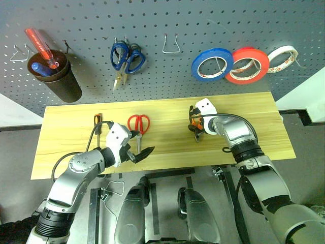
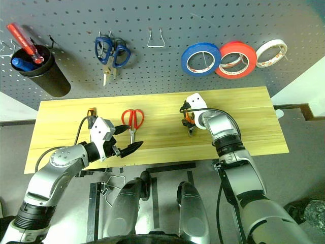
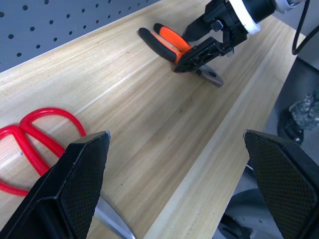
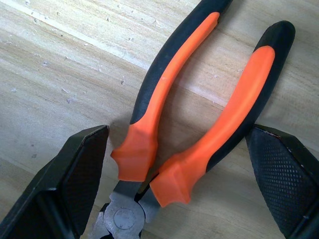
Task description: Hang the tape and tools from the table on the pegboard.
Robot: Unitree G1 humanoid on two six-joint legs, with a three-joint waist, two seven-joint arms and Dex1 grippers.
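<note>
Pliers (image 4: 199,124) centre frame on bench (image 1: 167,147), nose cut off, straddled by released right end effector (image 4: 174,189), left end effector (image 3: 174,189) released, screwdriver (image 1: 97,120) half hidden.

We're in a workshop-type setup: grey pegboard (image 1: 203,25) with hooks holding tape rolls (image 1: 212,64), blue scissors (image 1: 127,58), a cup of screwdrivers (image 1: 60,76), above a light wood table (image 1: 167,147) with pliers (image 4: 189,114).

No lettering to read anywhere, no labels, no brand marks, no numbers, nothing legible printed on any surface in view
</note>
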